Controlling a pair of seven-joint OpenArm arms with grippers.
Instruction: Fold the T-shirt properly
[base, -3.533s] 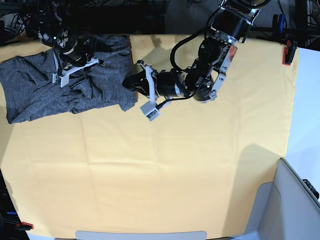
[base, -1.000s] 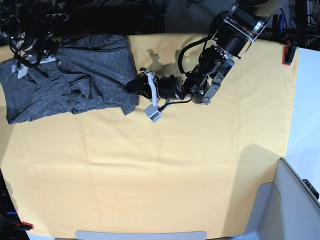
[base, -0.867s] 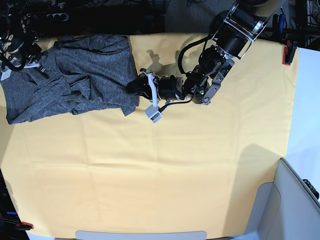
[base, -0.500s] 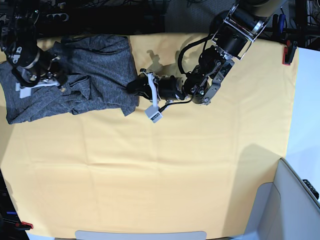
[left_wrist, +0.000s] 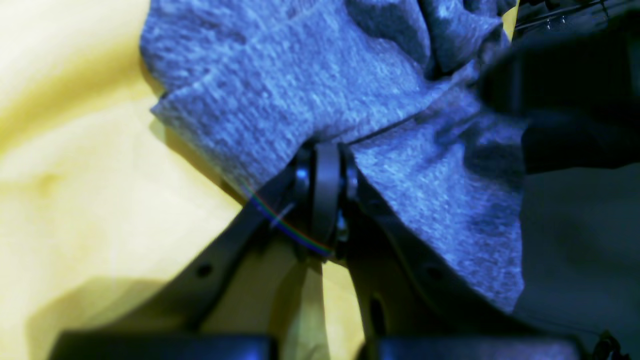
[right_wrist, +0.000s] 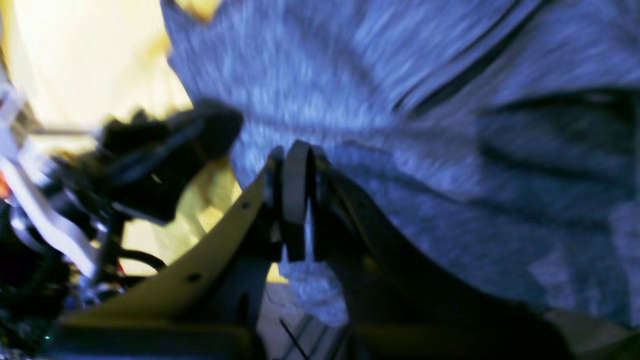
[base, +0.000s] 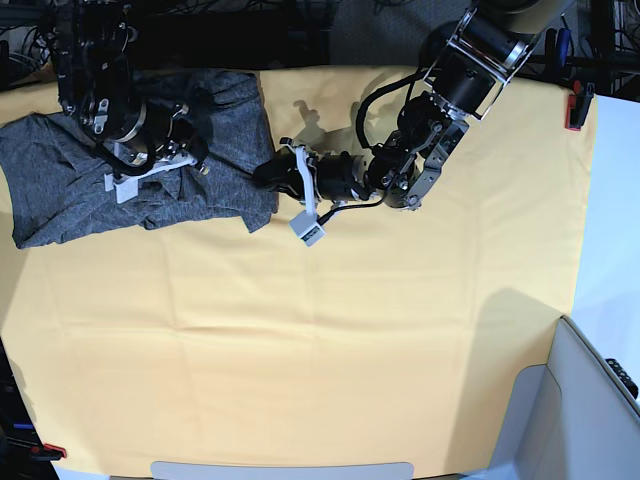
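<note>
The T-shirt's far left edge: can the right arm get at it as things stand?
Probably yes. The right gripper sits over the T-shirt, jaws shut but empty. The cloth toward that edge lies bare, nothing on it. It would have to open first.

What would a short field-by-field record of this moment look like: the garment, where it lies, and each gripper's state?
garment: T-shirt, charcoal grey, rumpled, partly folded over itself
location: far corner of the yellow tablecloth, on the base view's left
left gripper: shut on the T-shirt's edge, on the side nearest the table's middle
right gripper: shut, empty, over the shirt's middle
other items: red clip at the cloth's far edge
fold status: not yet neat; creases and bunched layers show
</note>
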